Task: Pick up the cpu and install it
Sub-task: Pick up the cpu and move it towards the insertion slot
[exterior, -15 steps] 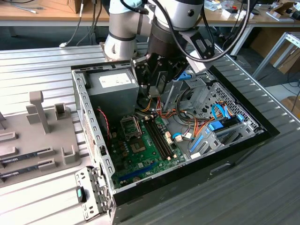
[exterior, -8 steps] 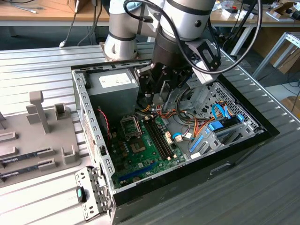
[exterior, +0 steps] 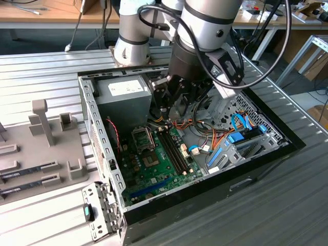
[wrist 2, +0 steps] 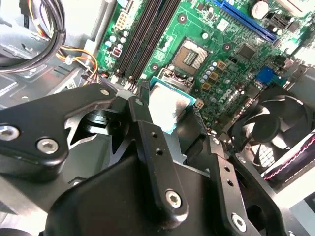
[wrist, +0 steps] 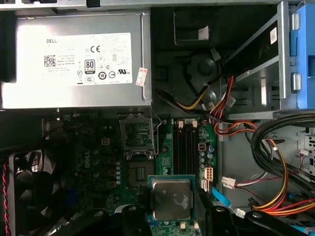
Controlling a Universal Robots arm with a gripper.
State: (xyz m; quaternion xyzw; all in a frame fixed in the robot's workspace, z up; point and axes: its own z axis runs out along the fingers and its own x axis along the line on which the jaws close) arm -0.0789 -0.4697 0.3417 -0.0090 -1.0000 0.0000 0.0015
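Note:
The cpu [wrist: 171,198], a flat silvery square with a thin green rim, is gripped at two opposite edges by my gripper [wrist: 171,202], which is shut on it. In the second wrist view the cpu [wrist 2: 166,104] sits between the black fingers [wrist 2: 143,123] above the green motherboard [wrist 2: 231,64]. The open socket [wrist: 137,135] with its raised metal frame lies a little way off from the chip, beside the memory slots [wrist: 187,147]. In the exterior view my gripper [exterior: 177,102] hangs inside the open computer case, above the motherboard and behind the socket [exterior: 143,138].
A grey power supply [exterior: 123,97] fills the case's back corner. Orange, yellow and black cables [wrist: 246,142] run beside the board, with a drive cage [exterior: 241,148] and blue cables at the exterior view's right. A black fan [wrist 2: 275,123] sits near the board. A grey fixture tray [exterior: 36,148] lies outside the case.

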